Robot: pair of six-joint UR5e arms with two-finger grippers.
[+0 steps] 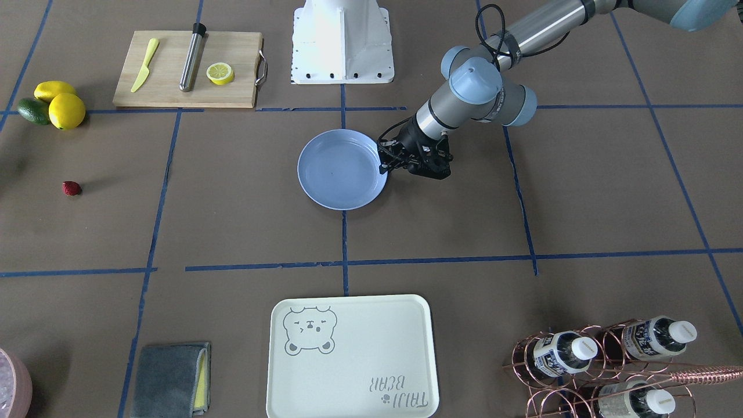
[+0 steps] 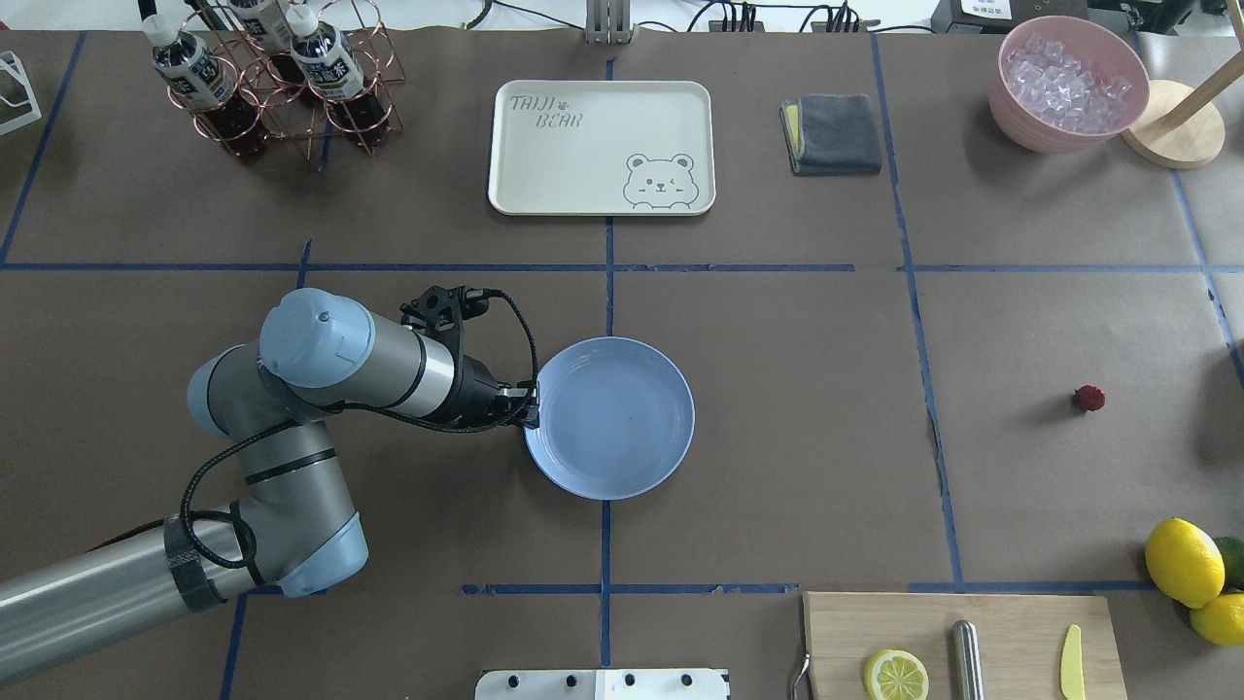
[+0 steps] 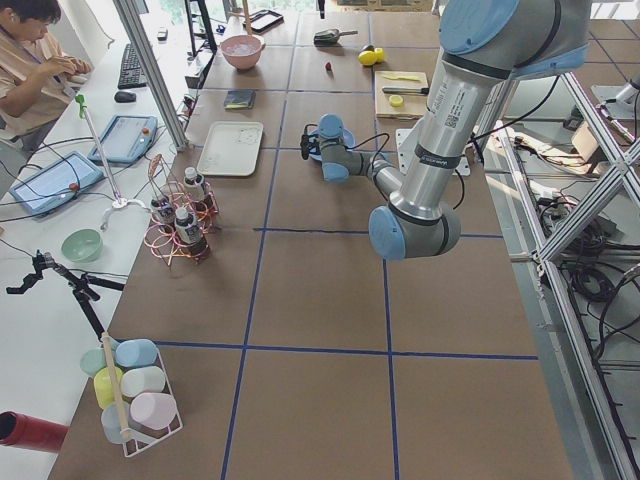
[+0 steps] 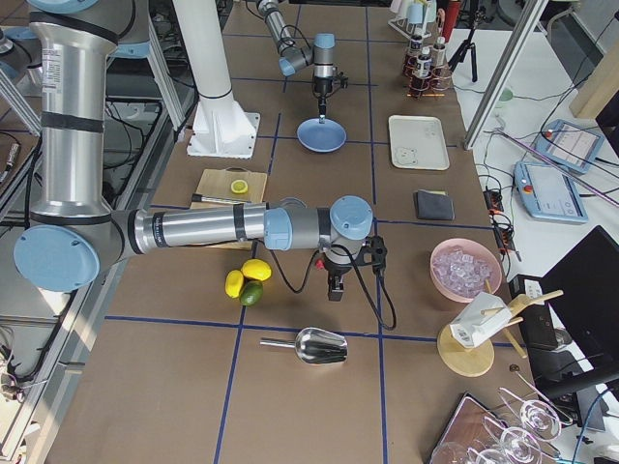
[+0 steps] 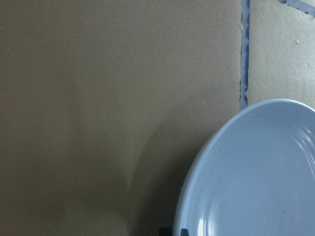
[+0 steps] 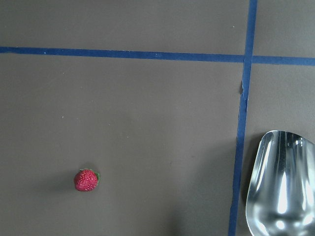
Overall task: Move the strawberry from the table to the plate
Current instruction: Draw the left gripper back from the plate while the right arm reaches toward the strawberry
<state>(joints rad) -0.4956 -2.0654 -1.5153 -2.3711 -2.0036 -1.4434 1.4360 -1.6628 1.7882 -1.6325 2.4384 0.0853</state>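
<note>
Looking from across the table, finds the strawberry lying alone on the table, well apart from the plate and near two lemons and an avocado. Puts the left gripper right at the plate's rim, on the side away from the berry.

Seen from overhead, places the strawberry far over on the robot's right, the plate in the middle across a blue tape line, and the left gripper at the plate's left edge. Cannot tell from here whether the jaws pinch the rim.

From the left wrist, shows the plate filling the lower right corner, with two dark fingertips close together at its rim; cannot settle between firm hold and mere contact.

From the table's right end, has the right gripper pointing down over the table, just beside the lemons and near a metal scoop; cannot tell how far open, but it holds nothing.

From the right wrist, looks down on the strawberry resting on the table, apart from the scoop across a tape line.
</note>
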